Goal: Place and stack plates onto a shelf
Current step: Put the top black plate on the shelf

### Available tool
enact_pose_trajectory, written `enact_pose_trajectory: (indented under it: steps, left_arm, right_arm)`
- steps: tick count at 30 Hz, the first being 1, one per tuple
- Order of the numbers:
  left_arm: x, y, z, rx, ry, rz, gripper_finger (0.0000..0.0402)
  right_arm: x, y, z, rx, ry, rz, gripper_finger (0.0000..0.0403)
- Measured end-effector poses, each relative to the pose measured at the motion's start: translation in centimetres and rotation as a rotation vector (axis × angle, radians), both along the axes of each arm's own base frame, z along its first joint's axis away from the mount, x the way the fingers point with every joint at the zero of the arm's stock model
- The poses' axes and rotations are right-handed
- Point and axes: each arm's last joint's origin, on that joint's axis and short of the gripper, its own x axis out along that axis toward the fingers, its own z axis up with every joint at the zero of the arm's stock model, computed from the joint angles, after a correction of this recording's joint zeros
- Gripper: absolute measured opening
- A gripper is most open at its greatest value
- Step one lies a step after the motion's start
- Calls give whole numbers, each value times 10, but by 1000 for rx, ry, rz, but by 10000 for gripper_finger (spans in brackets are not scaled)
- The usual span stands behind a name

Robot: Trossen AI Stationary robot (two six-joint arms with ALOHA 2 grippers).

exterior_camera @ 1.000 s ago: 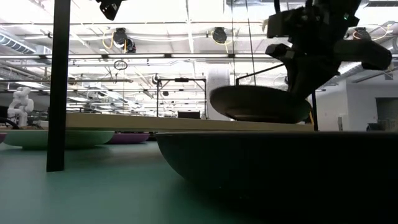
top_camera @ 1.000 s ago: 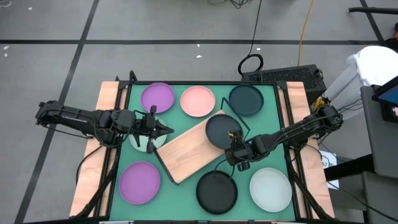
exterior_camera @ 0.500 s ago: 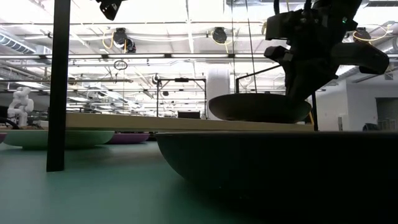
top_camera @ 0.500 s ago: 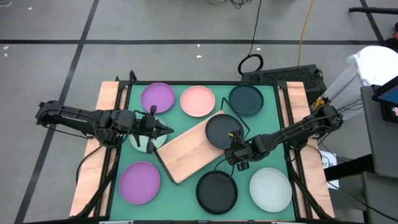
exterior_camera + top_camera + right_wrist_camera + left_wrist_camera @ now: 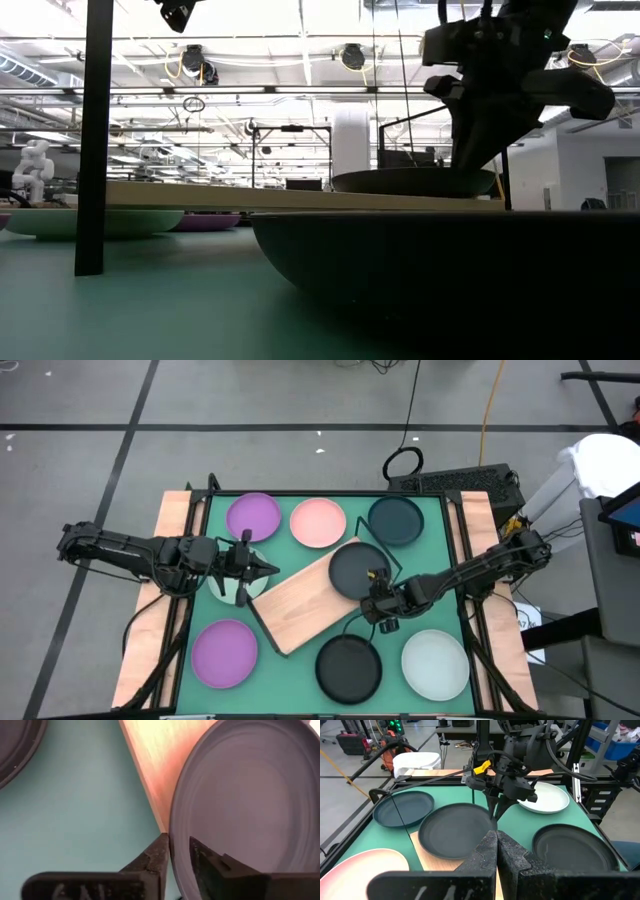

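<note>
The black plate [image 5: 358, 569] lies on the wooden shelf [image 5: 300, 605], at its end. We judge it stiff, light and smooth, best pinched at the rim. Our right gripper [image 5: 176, 851] straddles that rim, fingers slightly parted; our left gripper [image 5: 496, 851] waits shut beside the shelf.

The right gripper [image 5: 179, 851] straddles the rim of a dark plate [image 5: 245, 805], its fingers slightly parted, one on each side. The plate lies on the wooden shelf [image 5: 160, 765] (beyond it, green tabletop [image 5: 75, 810]); another dark plate [image 5: 15, 745] shows at the corner.
</note>
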Motion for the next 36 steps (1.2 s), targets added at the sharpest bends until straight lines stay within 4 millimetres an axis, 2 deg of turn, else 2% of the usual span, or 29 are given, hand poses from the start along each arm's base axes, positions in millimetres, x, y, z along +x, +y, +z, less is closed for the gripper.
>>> enact_pose_trajectory:
  steps: [4,9,14,21,36]
  left_arm:
    - [0,0,0,-2,0,0,3]
    - [0,0,0,-1,0,0,3]
    - [0,0,0,0,0,0,3]
    - [0,0,0,2,0,-1,3]
    - [0,0,0,4,1,-2,3]
  right_arm:
    - [1,-3,0,6,-1,-17,85]
    - [1,-3,0,5,1,-12,90]
    - [1,-3,0,9,1,-15,70]
    - [-1,-3,-1,2,23,-11,7]
    - [0,-3,0,8,7,-14,18]
